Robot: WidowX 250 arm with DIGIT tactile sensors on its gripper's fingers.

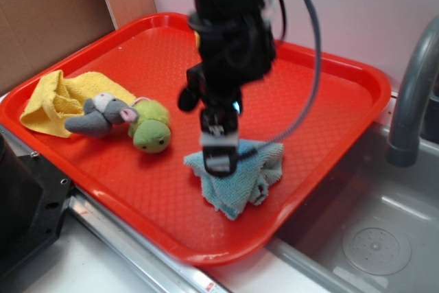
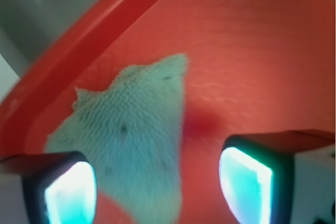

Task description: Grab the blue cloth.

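Gripper (image 2: 157, 184) above crumpled pale blue terry cloth (image 2: 131, 145)
Jaws spread apart; cloth lies between them, nearer one finger (image 2: 68, 192), on red plastic tray (image 2: 262, 51).

Even, bright light across the exterior view, and the black robot arm (image 1: 230, 39) is smeared with motion blur. The wrist view is soft throughout; the pale blue-teal terry cloth (image 2: 131, 140) looks hazy, and two gripper fingertips (image 2: 71, 192) glow overexposed cyan against the glossy red plastic tray (image 2: 252, 51).

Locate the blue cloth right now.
In the exterior view, the blue cloth lies on the red tray near its front edge, under the gripper, right of the green toy.
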